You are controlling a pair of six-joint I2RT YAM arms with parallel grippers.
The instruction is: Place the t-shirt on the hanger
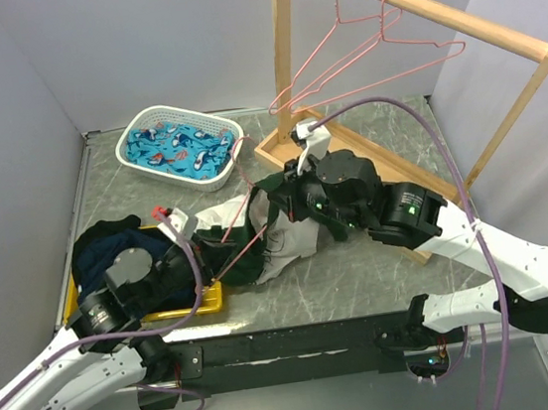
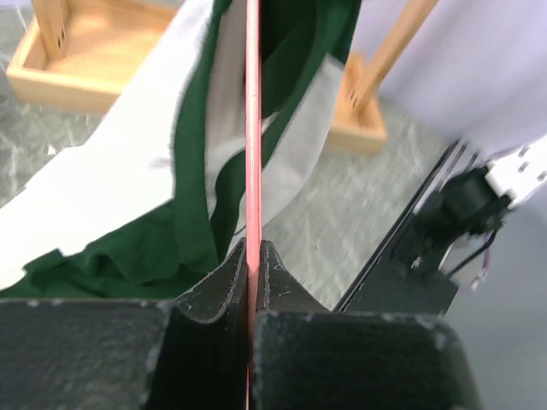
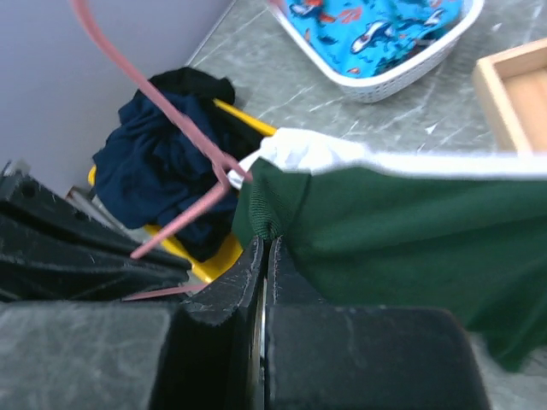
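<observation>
The t-shirt (image 1: pixel 280 239), white with dark green sleeves and collar, lies bunched in the middle of the table. My right gripper (image 1: pixel 283 196) is shut on a fold of its green fabric (image 3: pixel 282 213), pinched at the fingertips in the right wrist view (image 3: pixel 267 246). My left gripper (image 1: pixel 193 237) is shut on the thin pink hanger (image 1: pixel 246 173). In the left wrist view its wire (image 2: pixel 253 128) runs straight up from the closed jaws (image 2: pixel 254 256) across the t-shirt (image 2: pixel 184 222). The hanger (image 3: pixel 184 141) also crosses just beside the lifted shirt edge.
Two more pink hangers (image 1: pixel 356 55) hang on the wooden rail frame (image 1: pixel 430 11) at the back right. A white basket (image 1: pixel 213 179) holds blue fish-patterned cloth. A dark navy garment (image 1: pixel 109 245) lies on a yellow tray (image 1: pixel 191 305) at the left.
</observation>
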